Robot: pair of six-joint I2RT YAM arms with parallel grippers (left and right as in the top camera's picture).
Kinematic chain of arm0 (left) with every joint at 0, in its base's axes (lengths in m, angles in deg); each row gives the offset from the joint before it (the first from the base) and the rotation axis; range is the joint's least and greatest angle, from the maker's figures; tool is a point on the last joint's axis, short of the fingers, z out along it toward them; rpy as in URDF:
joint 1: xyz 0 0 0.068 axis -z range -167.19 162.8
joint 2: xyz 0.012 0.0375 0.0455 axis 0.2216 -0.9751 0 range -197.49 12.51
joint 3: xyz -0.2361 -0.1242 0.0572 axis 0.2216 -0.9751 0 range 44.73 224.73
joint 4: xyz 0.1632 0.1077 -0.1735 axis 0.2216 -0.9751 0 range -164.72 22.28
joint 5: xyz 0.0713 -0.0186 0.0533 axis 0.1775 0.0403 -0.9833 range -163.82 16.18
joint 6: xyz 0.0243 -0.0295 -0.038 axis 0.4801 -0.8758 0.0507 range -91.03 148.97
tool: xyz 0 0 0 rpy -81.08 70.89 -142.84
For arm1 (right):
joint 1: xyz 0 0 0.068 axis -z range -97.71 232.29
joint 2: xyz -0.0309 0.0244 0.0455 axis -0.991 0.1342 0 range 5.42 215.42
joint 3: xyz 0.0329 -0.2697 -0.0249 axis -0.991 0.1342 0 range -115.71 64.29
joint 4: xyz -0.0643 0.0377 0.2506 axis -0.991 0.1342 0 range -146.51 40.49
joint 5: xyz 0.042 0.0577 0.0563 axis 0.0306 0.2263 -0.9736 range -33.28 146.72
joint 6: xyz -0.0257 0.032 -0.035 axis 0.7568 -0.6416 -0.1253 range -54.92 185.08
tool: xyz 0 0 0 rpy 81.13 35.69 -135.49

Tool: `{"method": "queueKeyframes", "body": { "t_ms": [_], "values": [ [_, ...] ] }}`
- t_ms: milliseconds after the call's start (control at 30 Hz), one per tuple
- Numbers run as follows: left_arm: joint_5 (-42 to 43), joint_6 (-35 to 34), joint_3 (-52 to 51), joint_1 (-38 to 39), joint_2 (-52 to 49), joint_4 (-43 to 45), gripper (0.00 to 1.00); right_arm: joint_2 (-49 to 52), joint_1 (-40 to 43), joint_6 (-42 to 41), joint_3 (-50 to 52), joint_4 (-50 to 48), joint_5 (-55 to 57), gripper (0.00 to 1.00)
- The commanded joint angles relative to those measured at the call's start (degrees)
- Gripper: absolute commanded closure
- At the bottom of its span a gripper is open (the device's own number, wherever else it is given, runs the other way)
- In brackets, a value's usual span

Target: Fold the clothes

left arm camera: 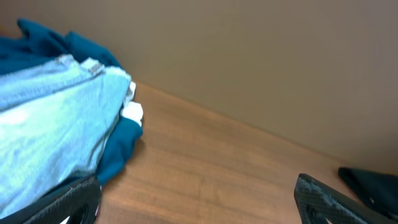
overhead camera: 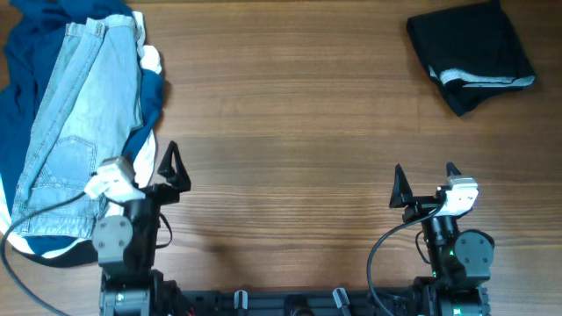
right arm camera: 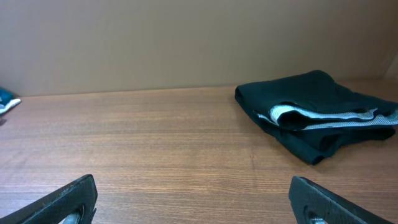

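Now the black shorts (overhead camera: 470, 53) lie folded in a compact bundle at two o'clock on the table (overhead camera: 290, 114), with a strip of pale grey lining showing. The right gripper (overhead camera: 425, 180) hovers at five o'clock, jaws spread wide and empty, well apart from the shorts. The left gripper (overhead camera: 154, 171), at seven o'clock, is likewise wide open and holds nothing, beside the light-blue jeans (overhead camera: 79, 132) lying on a dark blue garment (overhead camera: 22, 53).

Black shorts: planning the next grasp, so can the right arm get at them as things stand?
Probably yes. The black shorts lie far right on the table, ahead of the open right end effector. Only bare wood lies between them; the jeans sit far left.
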Motion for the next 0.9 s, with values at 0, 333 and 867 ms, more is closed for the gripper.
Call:
{"method": "queueKeyframes", "body": {
  "t_ms": [0, 333, 867],
  "values": [
    [1.31, 0.96, -3.08, -1.16, 5.75, 0.26, 0.00, -0.46, -0.28, -0.76, 0.35, -0.24, 0.98, 0.00],
    [3.32, 2.29, -9.49, -2.32, 17.46, 1.51, 0.00, -0.46, -0.28, -0.76, 0.35, -0.24, 0.98, 0.00],
    [2.69, 5.42, -11.76, -2.21, 19.56, -6.49, 0.00, -0.46, -0.28, -0.76, 0.35, -0.24, 0.98, 0.00]
  ]
}}
